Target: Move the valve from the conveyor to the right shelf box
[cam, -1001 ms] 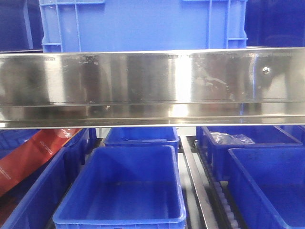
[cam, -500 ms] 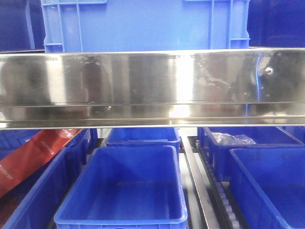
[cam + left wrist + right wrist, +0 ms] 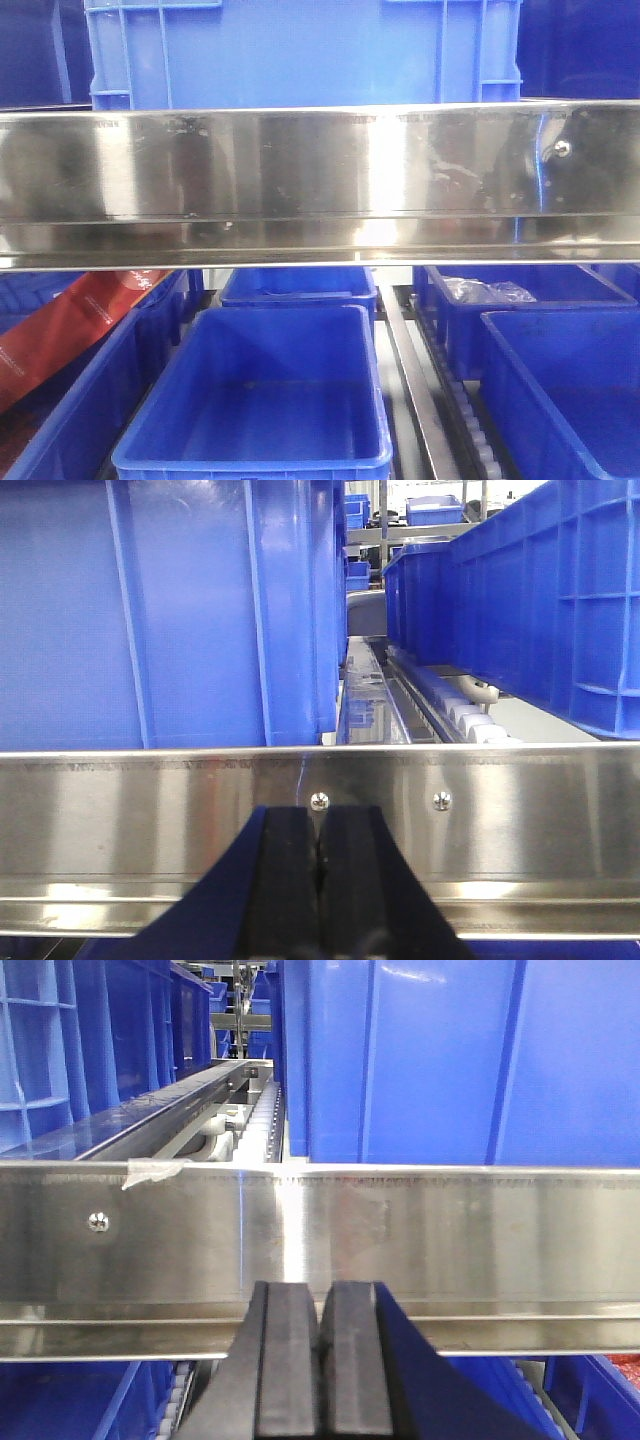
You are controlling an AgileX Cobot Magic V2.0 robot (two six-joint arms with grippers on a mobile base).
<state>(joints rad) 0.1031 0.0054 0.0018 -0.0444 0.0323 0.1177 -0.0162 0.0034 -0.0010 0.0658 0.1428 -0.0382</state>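
Glossy blue plastic crates, brushed-metal rail

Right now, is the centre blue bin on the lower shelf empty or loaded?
Empty. The front view looks down into the centre bin and shows only its bare blue floor; the bin behind on the right holds a clear plastic bag.

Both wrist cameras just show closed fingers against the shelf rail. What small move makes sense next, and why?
Probably turn or back away from the shelf to find the conveyor. The left gripper and right gripper both look shut with nothing between their pads, each facing the steel shelf rail. No valve or conveyor shows in any view, and the blue bin below looks empty.
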